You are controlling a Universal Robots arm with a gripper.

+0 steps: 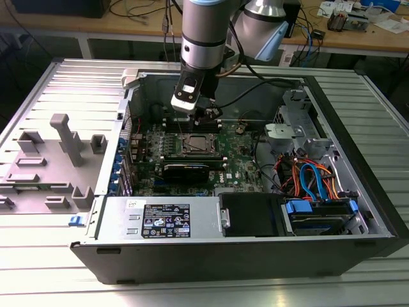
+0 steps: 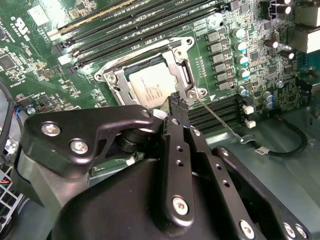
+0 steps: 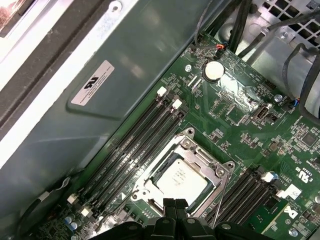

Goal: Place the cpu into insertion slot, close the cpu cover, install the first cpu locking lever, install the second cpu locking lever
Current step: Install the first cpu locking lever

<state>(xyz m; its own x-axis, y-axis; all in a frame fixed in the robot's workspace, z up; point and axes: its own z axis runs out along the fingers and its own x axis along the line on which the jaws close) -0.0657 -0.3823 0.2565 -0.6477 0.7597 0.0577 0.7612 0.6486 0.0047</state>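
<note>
Directly over 1 corner of the insertion slot (image 2: 111, 79) hangs the hand (image 2: 178, 102). Its 2 black fingers are pressed together into a narrow tip, and nothing is seen between them. The first wrist view shows that same closed tip (image 3: 175, 204) at the slot's edge. In the exterior view the hand (image 1: 208, 117) sits low inside the case, just above the slot.

The cpu (image 2: 147, 87) lies flat in the slot, silvery top up, and the cpu cover (image 2: 181, 62) is down around it with its cut-out framing the chip. In the second wrist view the hand's own black linkage hides the slot's near side. From the slot corner beside the fingertip, 1 thin wire locking lever (image 2: 220, 120) slants away across a bank of memory slots. Its hooked end lies well apart from the slot.

The slot is flanked by 2 banks of long black memory slots (image 3: 130, 155), 1 on each of 2 opposite sides. Beside it stands 1 row of silver-topped capacitors (image 2: 240, 50), and 1 round coin battery (image 3: 214, 70) sits farther out on the green motherboard (image 1: 239, 157).

A bundle of blue and orange cables (image 1: 310, 176) lies well apart from the slot, toward the exterior view's right. In that view 1 labelled power supply box (image 1: 163, 220) lies between the slot and the near wall of the open computer case (image 1: 255, 259). The case rests on the ribbed metal counter (image 1: 383, 102). On the counter, 1 grey plastic fixture (image 1: 64, 150) stands far from the slot toward the exterior view's left.
</note>
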